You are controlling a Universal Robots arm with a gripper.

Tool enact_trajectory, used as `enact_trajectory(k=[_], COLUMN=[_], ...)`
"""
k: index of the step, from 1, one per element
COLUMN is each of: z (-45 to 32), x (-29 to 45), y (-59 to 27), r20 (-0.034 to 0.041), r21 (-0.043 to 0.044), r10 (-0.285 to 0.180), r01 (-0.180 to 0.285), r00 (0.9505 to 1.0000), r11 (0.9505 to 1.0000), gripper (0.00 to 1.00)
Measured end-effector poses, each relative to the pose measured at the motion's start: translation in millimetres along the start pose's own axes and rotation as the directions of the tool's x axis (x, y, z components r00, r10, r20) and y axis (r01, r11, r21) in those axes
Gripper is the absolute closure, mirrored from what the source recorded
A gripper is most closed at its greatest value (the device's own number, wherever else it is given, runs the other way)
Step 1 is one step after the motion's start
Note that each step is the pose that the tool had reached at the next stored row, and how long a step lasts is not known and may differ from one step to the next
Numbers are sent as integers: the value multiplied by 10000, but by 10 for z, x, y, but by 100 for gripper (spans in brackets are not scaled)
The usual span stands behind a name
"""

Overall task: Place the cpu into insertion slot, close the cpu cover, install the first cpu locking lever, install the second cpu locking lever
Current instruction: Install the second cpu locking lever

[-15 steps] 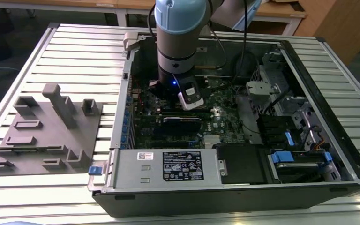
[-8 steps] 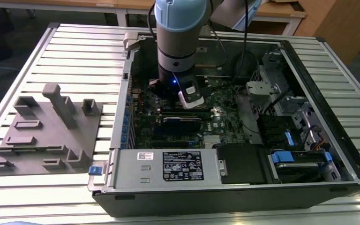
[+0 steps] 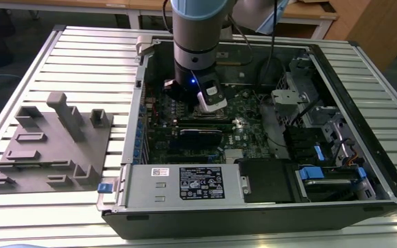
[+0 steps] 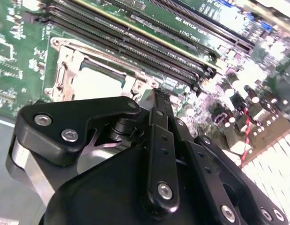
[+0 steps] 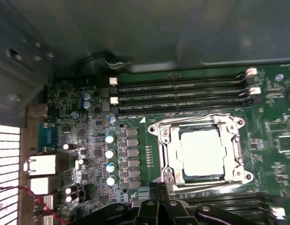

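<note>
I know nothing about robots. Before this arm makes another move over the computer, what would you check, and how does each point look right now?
1. cpu seated in the insertion slot: ok, its pale top lies inside the frame.
2. cpu cover down over the chip: ok, it frames the chip flat.
3. Locking levers fastened: cannot tell.
4. end effector near the socket: ok, just beside its edge in both wrist views.
5. End effector holding anything: cannot tell.
6. Arm inside the open computer case: ok, above the motherboard.

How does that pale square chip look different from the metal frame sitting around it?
The cpu, a flat silvery-grey square chip, is a plain solid face; the cpu cover, a thin silver metal frame, is open in its middle. The chip is smaller and shows through the frame's window. The frame looks shinier and ridged. Both are square and lie flat on the green board.
</note>
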State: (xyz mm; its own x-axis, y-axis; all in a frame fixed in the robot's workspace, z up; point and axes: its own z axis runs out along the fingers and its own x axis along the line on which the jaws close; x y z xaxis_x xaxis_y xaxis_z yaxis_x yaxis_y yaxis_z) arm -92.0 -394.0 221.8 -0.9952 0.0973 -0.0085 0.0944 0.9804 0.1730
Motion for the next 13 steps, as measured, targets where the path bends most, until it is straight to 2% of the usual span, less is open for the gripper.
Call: enact_trajectory(k=[5, 9, 13], z=[-133, -140, -137], x=[-1, -17, -100], y=[23, 26, 34], r20=[-1, -2, 0], r21=[1, 2, 0], r10=[0, -1, -1], r01=[0, 1, 1], r00=[10000, 10000, 10000], r11=[10000, 10000, 10000], gripper=[89, 89, 89])
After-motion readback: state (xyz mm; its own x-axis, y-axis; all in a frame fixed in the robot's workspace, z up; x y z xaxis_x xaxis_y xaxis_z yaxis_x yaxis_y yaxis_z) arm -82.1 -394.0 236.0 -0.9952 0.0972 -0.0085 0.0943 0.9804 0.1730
